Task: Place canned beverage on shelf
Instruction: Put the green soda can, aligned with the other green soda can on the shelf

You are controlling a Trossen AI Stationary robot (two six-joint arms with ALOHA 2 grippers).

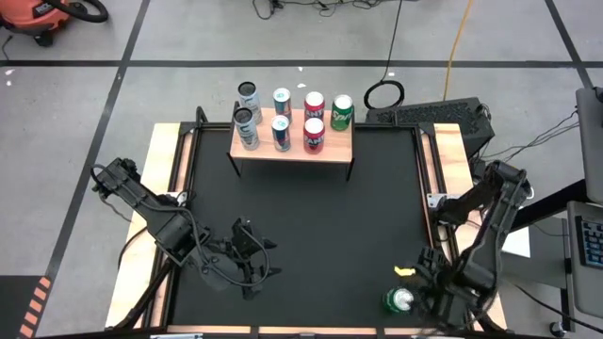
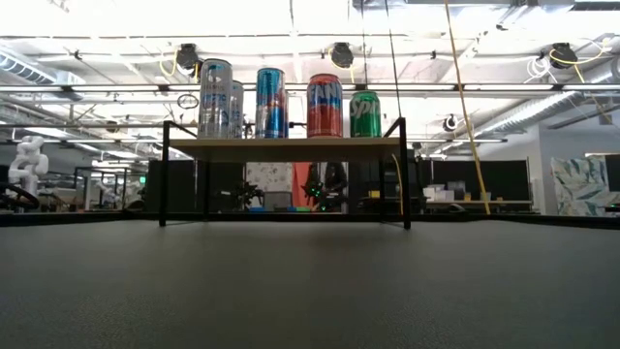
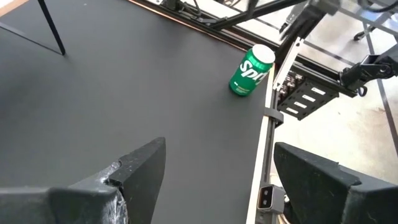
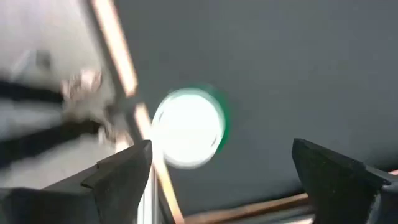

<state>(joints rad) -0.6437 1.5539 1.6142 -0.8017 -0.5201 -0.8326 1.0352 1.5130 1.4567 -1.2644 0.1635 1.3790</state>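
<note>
Your right end effector [image 4: 221, 180] hangs above the green can [image 1: 399, 300] with fingers apart; the left end effector [image 3: 217, 180] waits, also apart. The can stands at the bench [image 1: 311, 226] edge, so an off-centre descent could knock it off.

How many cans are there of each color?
Silver cans: 2
Blue cans: 2
Red cans: 2
Green cans: 2, one on the shelf, one on the table near the right gripper
Total: 8
</note>
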